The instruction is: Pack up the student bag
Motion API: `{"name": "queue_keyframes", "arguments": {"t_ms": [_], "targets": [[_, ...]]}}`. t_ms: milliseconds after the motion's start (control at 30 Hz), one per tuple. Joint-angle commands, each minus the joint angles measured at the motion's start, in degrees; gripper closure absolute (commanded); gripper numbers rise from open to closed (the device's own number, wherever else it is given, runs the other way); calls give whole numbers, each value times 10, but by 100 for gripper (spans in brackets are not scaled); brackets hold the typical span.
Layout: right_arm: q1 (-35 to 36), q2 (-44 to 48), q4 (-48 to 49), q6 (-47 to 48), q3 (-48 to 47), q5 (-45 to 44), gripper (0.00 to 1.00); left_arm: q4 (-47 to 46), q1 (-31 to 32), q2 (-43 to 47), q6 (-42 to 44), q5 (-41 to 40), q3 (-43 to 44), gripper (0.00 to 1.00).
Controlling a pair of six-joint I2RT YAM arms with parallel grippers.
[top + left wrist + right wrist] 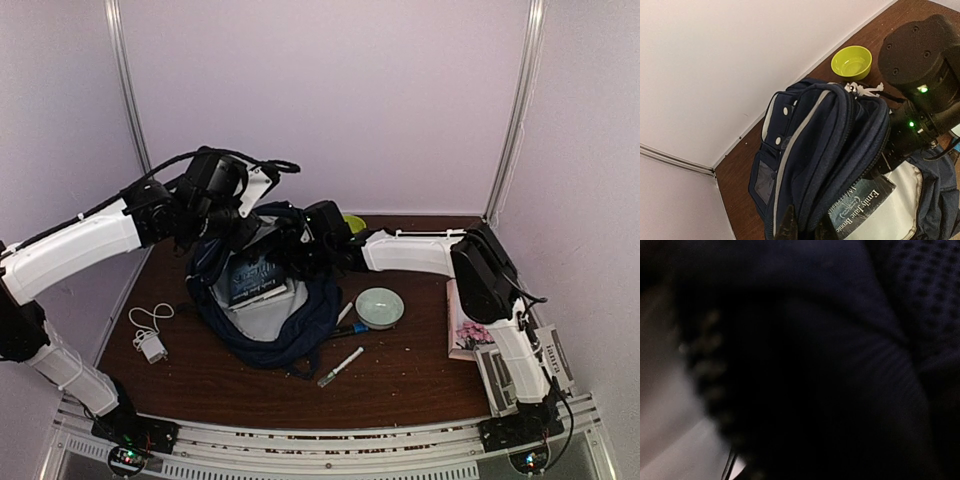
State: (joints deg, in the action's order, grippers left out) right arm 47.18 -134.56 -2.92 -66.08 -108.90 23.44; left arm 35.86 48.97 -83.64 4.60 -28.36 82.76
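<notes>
One soft, floppy student bag [290,335] slumps at the back of the table [400,385], close to the rear wall, probably best pinched at its rim, where the left fingers [789,226] clamp the fabric, while the right fingers, buried in its mouth, cannot be judged, and freer room lies toward the near edge.

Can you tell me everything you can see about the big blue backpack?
The student bag is navy-blue fabric with pale stripe trim. It lies open on the brown table. Its lining looks light grey, and a book sits in the opening. The left fingers pinch its upper edge, lifting the mouth. The right gripper reaches into the top. A small white charm hangs near the zip.
</notes>
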Motion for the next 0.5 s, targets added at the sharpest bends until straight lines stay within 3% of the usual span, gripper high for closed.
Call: {"name": "queue_keyframes", "arguments": {"t_ms": [0, 33, 100, 333, 467], "targets": [[-16, 22, -40, 64, -46, -63, 48, -114, 11, 64, -3, -18, 0, 100], [-18, 30, -61, 89, -46, -72, 42, -115, 11, 66, -4, -22, -6, 100], [-21, 53, -102, 143, -43, -89, 38, -120, 10, 67, -5, -26, -17, 100], [-22, 188, -209, 299, 12, -110, 37, -114, 8, 38, -12, -31, -18, 100], [-23, 286, -349, 433, 55, -212, 34, -102, 7, 23, -27, -24, -39, 100]]}}
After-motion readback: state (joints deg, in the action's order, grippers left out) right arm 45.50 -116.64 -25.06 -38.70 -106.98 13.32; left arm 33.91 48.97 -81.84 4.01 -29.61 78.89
